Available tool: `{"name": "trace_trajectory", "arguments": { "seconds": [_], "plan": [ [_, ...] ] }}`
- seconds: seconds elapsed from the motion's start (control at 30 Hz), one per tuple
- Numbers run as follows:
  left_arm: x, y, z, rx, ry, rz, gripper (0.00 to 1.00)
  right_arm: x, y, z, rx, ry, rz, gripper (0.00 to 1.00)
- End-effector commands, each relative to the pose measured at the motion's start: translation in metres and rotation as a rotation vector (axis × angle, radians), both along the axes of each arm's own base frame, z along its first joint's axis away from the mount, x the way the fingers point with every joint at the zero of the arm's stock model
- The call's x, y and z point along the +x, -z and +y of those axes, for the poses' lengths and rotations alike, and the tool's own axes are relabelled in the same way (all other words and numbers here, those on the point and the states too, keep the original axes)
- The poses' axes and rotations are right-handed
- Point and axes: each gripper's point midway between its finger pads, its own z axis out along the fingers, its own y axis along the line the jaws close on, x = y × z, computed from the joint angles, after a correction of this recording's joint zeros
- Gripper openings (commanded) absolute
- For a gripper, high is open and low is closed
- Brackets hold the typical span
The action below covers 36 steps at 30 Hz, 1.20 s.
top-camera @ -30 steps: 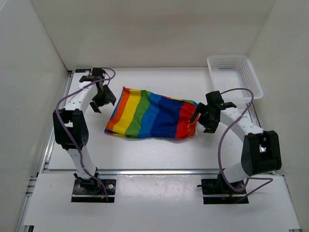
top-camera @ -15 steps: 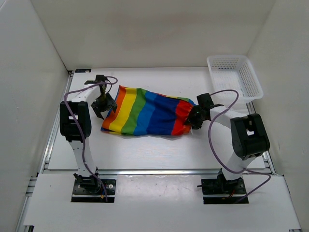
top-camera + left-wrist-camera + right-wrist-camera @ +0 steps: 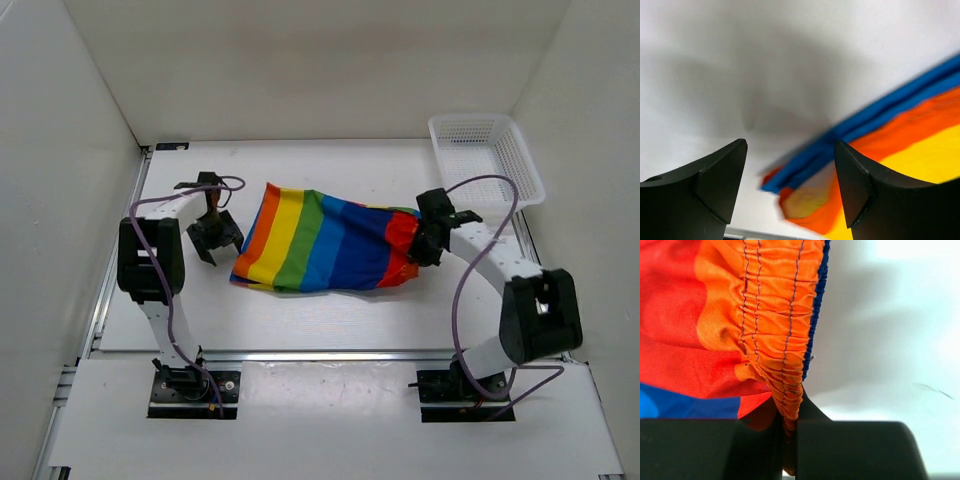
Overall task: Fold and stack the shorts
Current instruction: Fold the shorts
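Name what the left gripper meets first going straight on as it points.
Probably the blue-edged corner of the shorts, just ahead of the open left gripper. Depth is unclear, so perhaps the bare table beside it.

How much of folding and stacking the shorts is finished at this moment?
Done: no fold shows yet; the shorts lie spread out on the table. In hand: the right gripper is shut on their gathered waistband; the left gripper hangs open at the opposite edge, gripping nothing. Left: grip that side, fold, then stack.

The shorts, thin and rainbow-striped, lie spread left to right: orange edge at left, gathered red-orange waistband at right.
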Motion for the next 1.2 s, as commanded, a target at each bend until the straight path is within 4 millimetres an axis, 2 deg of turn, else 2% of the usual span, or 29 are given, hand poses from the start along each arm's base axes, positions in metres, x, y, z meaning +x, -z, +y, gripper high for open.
{"name": "trace_trajectory", "arguments": {
  "seconds": [0.0, 0.1, 0.2, 0.23, 0.27, 0.33, 0.37, 0.4, 0.43, 0.47, 0.5, 0.53, 0.57, 0.6, 0.63, 0.67, 0.7, 0.73, 0.77, 0.9, 0.97, 1.07, 1.13, 1.17],
  "plan": [
    [-0.009, -0.039, -0.014, -0.036, 0.047, -0.110, 0.81, -0.021, -0.039, -0.042, -0.162, -0.009, -0.013, 0.00],
    [-0.018, -0.040, -0.034, -0.066, 0.069, -0.111, 0.81, -0.022, -0.072, -0.056, -0.216, -0.003, -0.056, 0.00],
    [-0.015, -0.039, -0.053, -0.095, 0.107, -0.113, 0.77, -0.021, -0.093, -0.060, -0.245, -0.045, -0.065, 0.00],
    [-0.010, -0.035, -0.059, -0.095, 0.119, -0.106, 0.66, -0.010, -0.109, -0.057, -0.241, -0.049, -0.097, 0.00],
    [-0.010, -0.033, -0.066, -0.105, 0.136, -0.098, 0.58, -0.007, -0.116, -0.058, -0.268, -0.069, -0.109, 0.00],
    [-0.004, -0.031, -0.081, -0.109, 0.164, -0.098, 0.35, -0.002, -0.123, -0.055, -0.302, -0.096, -0.095, 0.00],
    [-0.005, -0.023, -0.088, -0.127, 0.165, -0.070, 0.12, 0.008, -0.138, -0.051, -0.302, -0.095, -0.133, 0.00],
    [-0.003, -0.019, -0.089, -0.125, 0.164, -0.063, 0.10, 0.012, -0.142, -0.051, -0.310, -0.090, -0.138, 0.00],
    [0.001, -0.018, -0.094, -0.129, 0.165, -0.070, 0.10, 0.017, -0.139, -0.040, -0.316, -0.132, -0.131, 0.00],
    [-0.003, -0.009, -0.100, -0.134, 0.177, -0.044, 0.10, 0.021, -0.141, -0.037, -0.326, -0.139, -0.130, 0.00],
    [0.000, -0.009, -0.101, -0.134, 0.177, -0.045, 0.10, 0.029, -0.152, -0.031, -0.322, -0.152, -0.157, 0.00],
    [0.001, -0.005, -0.105, -0.135, 0.188, -0.045, 0.10, 0.029, -0.145, -0.023, -0.335, -0.184, -0.114, 0.00],
    [0.001, -0.001, -0.109, -0.134, 0.198, -0.038, 0.10, 0.033, -0.146, -0.019, -0.347, -0.194, -0.112, 0.00],
    [0.004, -0.002, -0.113, -0.147, 0.201, -0.038, 0.10, 0.038, -0.141, -0.015, -0.367, -0.205, -0.092, 0.00],
    [0.004, -0.002, -0.113, -0.148, 0.201, -0.038, 0.10, 0.040, -0.151, -0.003, -0.364, -0.231, -0.102, 0.00],
    [0.003, -0.002, -0.119, -0.163, 0.214, -0.043, 0.10, 0.042, -0.153, 0.002, -0.375, -0.233, -0.100, 0.00],
    [0.003, 0.001, -0.119, -0.163, 0.204, -0.034, 0.10, 0.044, -0.146, 0.013, -0.394, -0.266, -0.078, 0.00],
    [0.001, 0.001, -0.123, -0.163, 0.215, -0.033, 0.10, 0.049, -0.156, 0.018, -0.401, -0.264, -0.093, 0.00],
    [-0.001, 0.004, -0.123, -0.162, 0.215, -0.030, 0.10, 0.054, -0.147, 0.024, -0.422, -0.278, -0.068, 0.00],
    [-0.004, 0.001, -0.122, -0.166, 0.203, -0.038, 0.10, 0.059, -0.144, 0.062, -0.418, -0.341, -0.053, 0.00],
    [-0.004, 0.001, -0.122, -0.166, 0.203, -0.038, 0.10, 0.059, -0.146, 0.073, -0.407, -0.350, -0.070, 0.00],
    [-0.004, 0.001, -0.122, -0.166, 0.203, -0.038, 0.10, 0.062, -0.156, 0.069, -0.416, -0.316, -0.104, 0.00],
    [-0.004, 0.001, -0.122, -0.166, 0.203, -0.038, 0.10, 0.053, -0.152, 0.058, -0.448, -0.299, -0.087, 0.00],
    [-0.004, 0.001, -0.122, -0.166, 0.203, -0.038, 0.10, 0.050, -0.163, 0.043, -0.436, -0.264, -0.107, 0.00]
  ]
}}
